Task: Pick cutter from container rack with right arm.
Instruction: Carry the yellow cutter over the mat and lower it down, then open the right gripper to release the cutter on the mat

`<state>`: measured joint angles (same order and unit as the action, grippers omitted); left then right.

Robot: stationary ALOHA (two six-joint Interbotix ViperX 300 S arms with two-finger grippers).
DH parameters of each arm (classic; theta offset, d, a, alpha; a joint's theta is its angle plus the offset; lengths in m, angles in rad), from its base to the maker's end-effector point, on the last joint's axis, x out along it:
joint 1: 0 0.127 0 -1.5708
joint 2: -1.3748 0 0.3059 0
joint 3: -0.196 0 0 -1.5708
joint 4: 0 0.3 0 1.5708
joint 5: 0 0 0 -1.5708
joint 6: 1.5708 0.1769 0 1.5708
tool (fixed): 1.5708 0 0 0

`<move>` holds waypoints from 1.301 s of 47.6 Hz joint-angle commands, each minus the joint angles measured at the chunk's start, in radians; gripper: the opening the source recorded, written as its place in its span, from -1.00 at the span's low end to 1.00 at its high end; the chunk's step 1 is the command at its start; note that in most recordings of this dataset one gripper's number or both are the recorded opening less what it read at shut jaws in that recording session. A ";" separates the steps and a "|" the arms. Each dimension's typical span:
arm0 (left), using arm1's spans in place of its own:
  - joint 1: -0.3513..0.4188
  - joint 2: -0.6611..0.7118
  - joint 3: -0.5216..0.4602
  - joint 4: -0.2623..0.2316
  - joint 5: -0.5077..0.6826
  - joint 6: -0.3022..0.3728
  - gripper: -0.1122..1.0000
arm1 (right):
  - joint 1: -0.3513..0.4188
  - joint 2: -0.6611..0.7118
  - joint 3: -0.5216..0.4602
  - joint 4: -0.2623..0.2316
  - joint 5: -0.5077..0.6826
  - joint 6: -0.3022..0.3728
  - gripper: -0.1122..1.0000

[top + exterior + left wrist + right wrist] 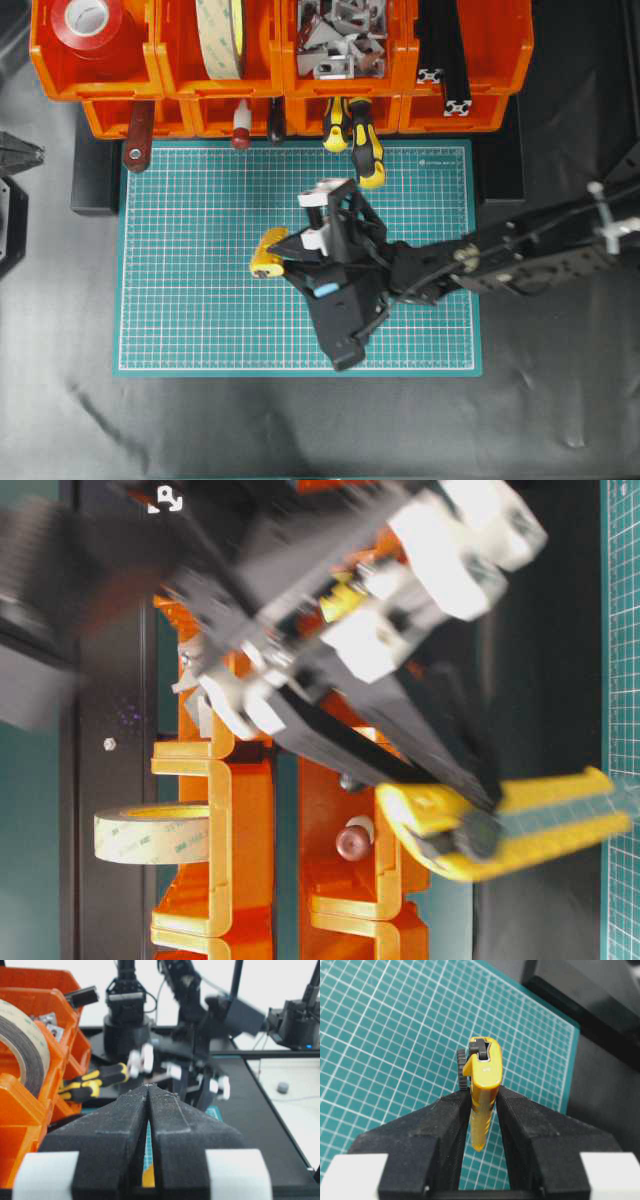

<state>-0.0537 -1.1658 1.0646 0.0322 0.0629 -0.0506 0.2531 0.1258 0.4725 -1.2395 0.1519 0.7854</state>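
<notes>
The right tool (482, 1110) is clamped on the cutter (483, 1080), its two black fingers (447, 1120) pressing the slim yellow body from either side, with the cutter's butt end and its dark ridged wheel sticking out past the fingertips. Seen from overhead, the cutter (270, 253) is out of the container rack (280, 70) and held over the green cutting mat (190, 300), roughly at the mat's middle and a little toward its left half, well apart from the orange bins that line the far edge of the worktop (300, 430). The right arm (500, 262) reaches in from the right edge of the worktop, across the mat, to the right tool (285, 258). In the table-level view the cutter (540, 825) shows as a yellow bar pinched near one end by the dark fingers, the rack (240, 820) behind it. Two yellow-and-black screwdriver handles (358, 140) hang out of the rack's lower tier over the mat's far edge, and a roll of red tape (88, 20) sits in the upper bin at the far left corner, with a roll of pale tape (222, 35) in the next bin. The left tool (148, 1091) is closed, its finger pads meeting with nothing between them, and it sits at the left side beside the rack (30, 1095).
</notes>
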 commanded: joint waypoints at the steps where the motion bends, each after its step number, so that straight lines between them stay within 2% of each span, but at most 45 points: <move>1: -0.002 0.009 -0.031 0.003 0.003 -0.005 -0.79 | -0.040 0.014 -0.046 -0.028 -0.037 0.003 -0.48; 9: -0.003 0.017 -0.026 0.003 0.006 -0.005 -0.79 | -0.078 0.051 -0.058 -0.038 -0.063 0.003 -0.48; 16: -0.003 0.018 -0.026 0.003 0.009 -0.005 -0.79 | -0.064 0.044 -0.028 -0.032 -0.058 0.012 -0.48; 38: -0.006 0.021 -0.025 0.003 0.054 -0.005 -0.79 | -0.031 0.049 0.077 0.058 -0.064 0.015 -0.48; 51: -0.015 0.021 -0.025 0.003 0.054 -0.006 -0.79 | -0.008 0.040 0.107 0.069 -0.064 0.017 -0.48; 57: -0.015 0.021 -0.025 0.003 0.057 -0.037 -0.79 | 0.005 0.041 0.120 0.078 -0.064 0.023 -0.52; 62: -0.018 0.021 -0.025 0.003 0.067 -0.071 -0.79 | 0.012 0.040 0.127 0.087 -0.061 0.048 -0.19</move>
<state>-0.0675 -1.1597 1.0661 0.0322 0.1273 -0.0982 0.2546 0.1825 0.6044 -1.1597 0.0905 0.8176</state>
